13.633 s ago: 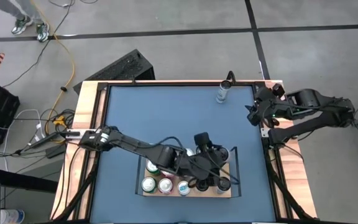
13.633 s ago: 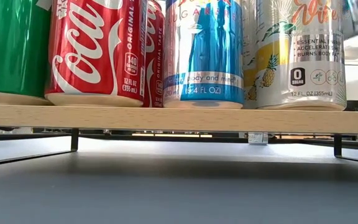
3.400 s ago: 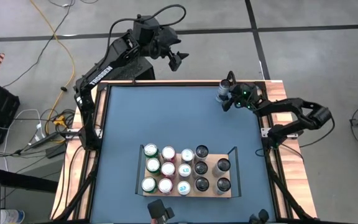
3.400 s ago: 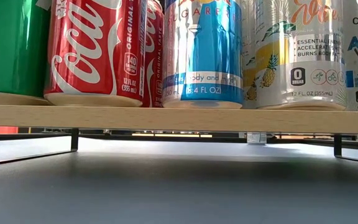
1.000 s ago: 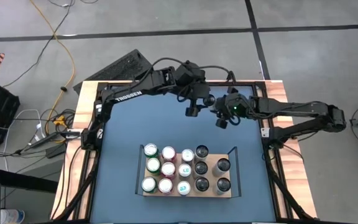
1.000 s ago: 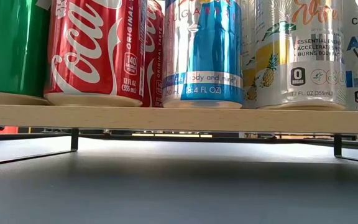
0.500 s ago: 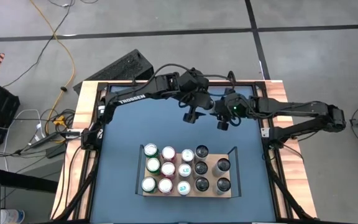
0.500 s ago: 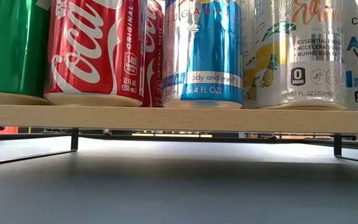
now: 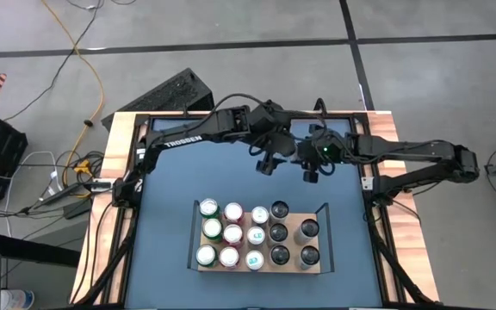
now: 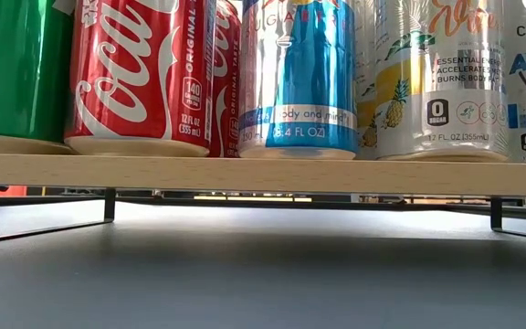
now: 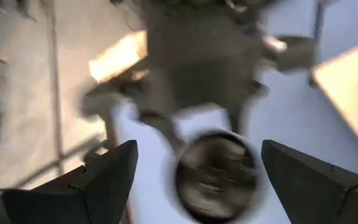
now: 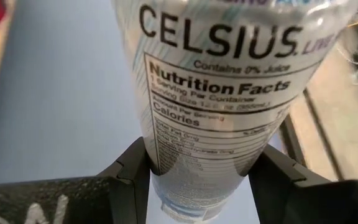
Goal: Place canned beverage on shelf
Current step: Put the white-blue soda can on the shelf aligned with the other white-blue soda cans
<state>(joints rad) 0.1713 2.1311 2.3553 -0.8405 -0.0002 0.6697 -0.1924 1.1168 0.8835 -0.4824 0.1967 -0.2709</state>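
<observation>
one can (image 12: 219, 93) clamped between right gripper (image 12: 197, 180) fingers

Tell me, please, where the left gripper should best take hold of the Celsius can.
Take the Celsius can by its free cylindrical wall, clear of the right gripper clamped near one end. Come from the far end, which faces the open left gripper, fingers straddling the body.

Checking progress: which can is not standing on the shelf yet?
The Celsius can, clamped in the right tool above the blue tabletop; the others stand on the shelf.
</observation>
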